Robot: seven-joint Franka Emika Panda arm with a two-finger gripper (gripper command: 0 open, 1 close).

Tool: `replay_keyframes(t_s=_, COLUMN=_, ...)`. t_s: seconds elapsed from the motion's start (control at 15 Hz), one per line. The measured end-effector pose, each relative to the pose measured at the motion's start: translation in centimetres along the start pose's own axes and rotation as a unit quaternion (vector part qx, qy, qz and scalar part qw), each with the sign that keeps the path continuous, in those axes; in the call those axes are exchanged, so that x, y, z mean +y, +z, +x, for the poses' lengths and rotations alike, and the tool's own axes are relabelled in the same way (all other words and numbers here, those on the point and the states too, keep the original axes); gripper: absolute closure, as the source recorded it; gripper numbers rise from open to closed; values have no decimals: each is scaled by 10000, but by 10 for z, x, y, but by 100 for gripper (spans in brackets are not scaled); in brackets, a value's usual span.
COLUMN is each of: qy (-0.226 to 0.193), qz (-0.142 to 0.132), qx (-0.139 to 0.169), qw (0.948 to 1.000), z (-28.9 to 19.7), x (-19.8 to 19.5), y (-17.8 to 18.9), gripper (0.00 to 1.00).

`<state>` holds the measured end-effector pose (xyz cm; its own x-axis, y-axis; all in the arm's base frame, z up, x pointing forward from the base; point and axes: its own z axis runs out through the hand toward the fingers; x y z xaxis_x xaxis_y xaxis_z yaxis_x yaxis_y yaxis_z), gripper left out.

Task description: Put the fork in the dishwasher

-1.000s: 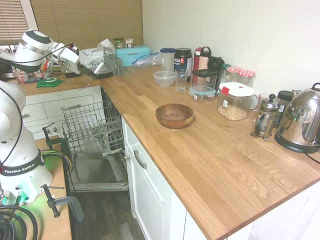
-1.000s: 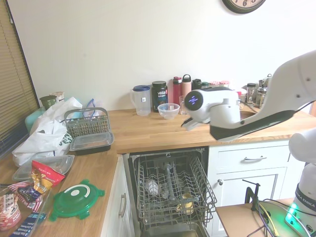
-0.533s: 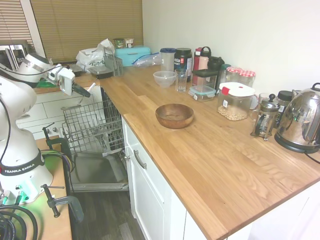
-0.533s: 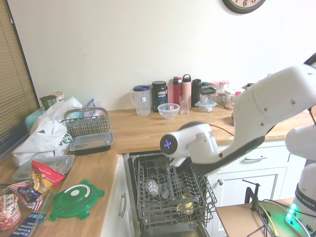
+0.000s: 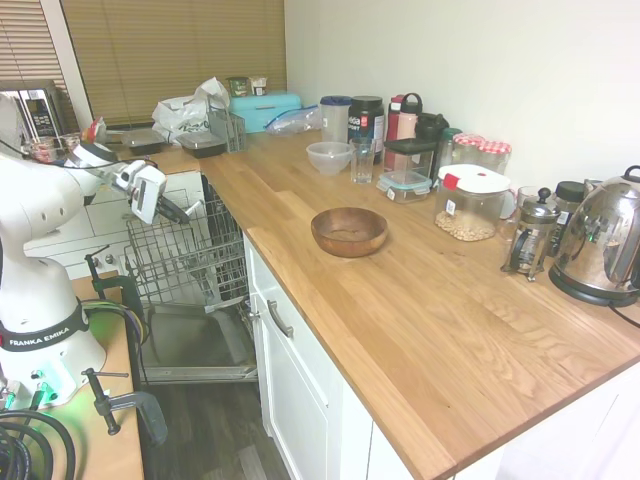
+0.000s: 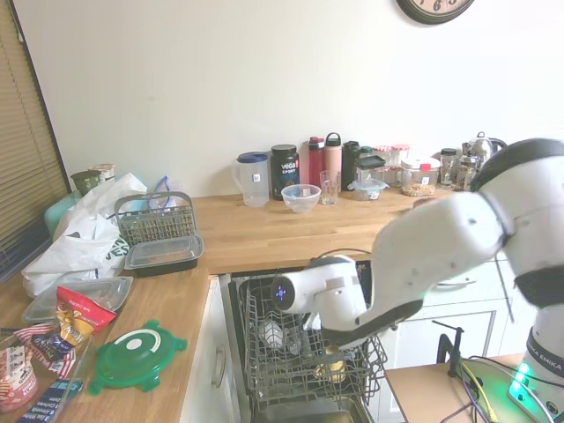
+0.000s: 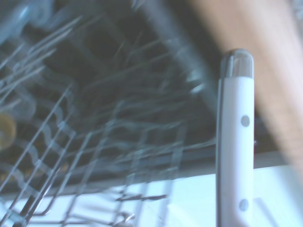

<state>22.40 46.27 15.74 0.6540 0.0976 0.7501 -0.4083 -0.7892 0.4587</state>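
While the white arm reaches low over the open dishwasher [image 5: 190, 290], its gripper [image 5: 178, 211] sits just above the grey wire rack [image 6: 308, 339], with a pale, slim piece projecting from its tip toward the countertop edge. From the wrist view a straight, pale handle with two round rivets and a rounded end [image 7: 234, 142] rises before the blurred rack wires; this appears to be the fork, though neither exterior view resolves it clearly. The fingers are closed on it. The drop-down door [image 5: 195, 345] lies flat, grey and smooth inside, flanked by white cabinet fronts. On the warm, grained wooden countertop [image 5: 420, 310] stands a round brown wooden bowl [image 5: 349, 231], well apart from the rack. A small clear bowl [image 5: 329, 157] sits farther back.
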Motion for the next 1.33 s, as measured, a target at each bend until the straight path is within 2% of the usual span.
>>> replay_keyframes(t_s=0.13, qy=-119, qz=-80, qx=91, qw=9999, z=-11, x=-13, y=6, gripper=100)
replay_keyframes(t_s=0.27, qy=-175, qz=-97, qx=58, qw=9998, z=-11, x=-20, y=2, gripper=100)
replay_keyframes(t_s=0.33, qy=-196, qz=-109, qx=0, qw=9997, z=-7, x=-22, y=-1, gripper=0)
replay_keyframes(t_s=0.6, qy=-207, qz=-146, qx=-168, qw=9995, z=8, x=-23, y=-9, gripper=0)
replay_keyframes(t_s=1.33, qy=-168, qz=-94, qx=-228, qw=9996, z=17, x=-22, y=-15, gripper=0)
